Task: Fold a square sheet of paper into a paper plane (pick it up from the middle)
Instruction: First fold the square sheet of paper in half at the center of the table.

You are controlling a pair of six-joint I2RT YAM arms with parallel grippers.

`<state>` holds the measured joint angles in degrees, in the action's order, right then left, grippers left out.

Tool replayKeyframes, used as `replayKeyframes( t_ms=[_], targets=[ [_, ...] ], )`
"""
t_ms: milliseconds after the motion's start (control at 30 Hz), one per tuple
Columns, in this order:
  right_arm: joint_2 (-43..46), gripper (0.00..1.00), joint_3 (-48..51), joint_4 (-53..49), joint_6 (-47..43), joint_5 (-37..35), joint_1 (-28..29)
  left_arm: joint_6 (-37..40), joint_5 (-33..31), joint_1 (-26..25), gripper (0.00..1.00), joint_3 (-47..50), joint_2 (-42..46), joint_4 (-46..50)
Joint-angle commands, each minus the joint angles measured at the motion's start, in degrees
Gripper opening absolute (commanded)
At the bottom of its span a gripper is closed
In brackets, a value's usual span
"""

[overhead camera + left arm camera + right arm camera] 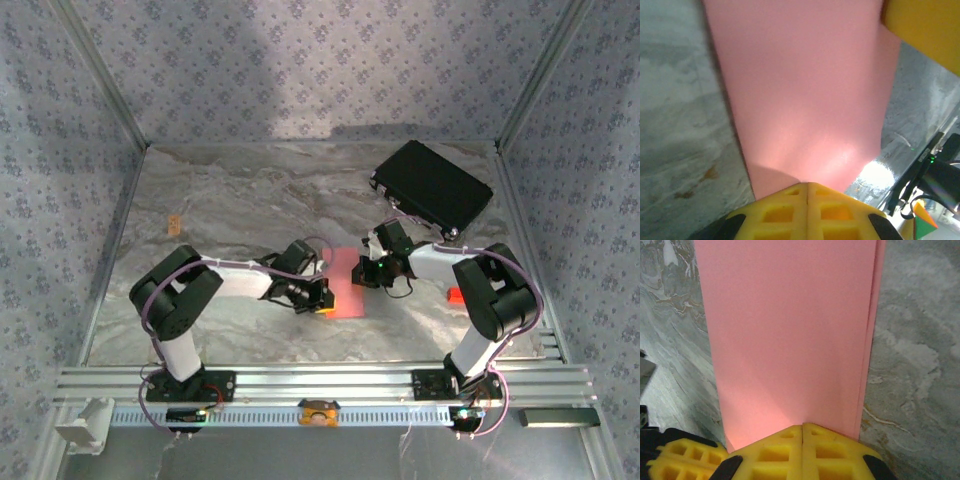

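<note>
The square sheet of paper [348, 285], salmon pink, lies flat on the marble table as a narrow strip folded in half. No paper plane is in view. Two layers show along its right edge in the right wrist view [790, 330]. My left gripper [322, 300] is shut, its yellow tips [807, 186] down on the near left part of the paper [805, 90]. My right gripper [365, 272] is shut too, its tips [803, 426] meeting over the paper's right side. I cannot tell whether either one pinches an edge.
A black rectangular case [432, 187] lies at the back right. A tiny orange tag [174, 222] sits at the far left, and a small orange piece [455, 295] lies beside the right arm. Patterned walls enclose the table on three sides.
</note>
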<state>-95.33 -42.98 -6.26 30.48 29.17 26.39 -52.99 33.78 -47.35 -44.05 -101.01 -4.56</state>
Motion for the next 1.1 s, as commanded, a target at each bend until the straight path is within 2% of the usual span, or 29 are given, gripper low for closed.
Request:
replayKeyframes(
  t_ms=[0,167,467,800,1000,1067],
  targets=[
    [-0.68,0.00,1.49,-4.06,0.37,-3.63,0.13,1.34,0.17,-0.30,0.05,2.31,-0.55,1.51],
    [-0.76,0.00,1.32,-4.14,0.37,-3.59,0.06,3.22,-0.11,-1.21,0.05,4.27,0.33,2.07],
    [-0.84,0.00,1.07,-4.41,0.26,-3.67,-0.02,10.89,-4.50,-4.82,0.06,1.64,3.75,11.56],
    [-0.89,0.00,1.14,-4.40,0.19,-3.56,0.04,13.46,-8.97,-6.80,0.07,-0.19,5.80,16.40],
    [-0.75,0.00,1.00,-4.23,-0.28,-2.64,0.02,12.63,-12.35,-6.67,0.07,0.70,13.76,14.14],
    [-0.62,0.00,0.81,-4.25,-0.51,-2.46,-0.02,10.68,-12.27,-4.64,0.07,1.88,17.02,9.86]
  ],
)
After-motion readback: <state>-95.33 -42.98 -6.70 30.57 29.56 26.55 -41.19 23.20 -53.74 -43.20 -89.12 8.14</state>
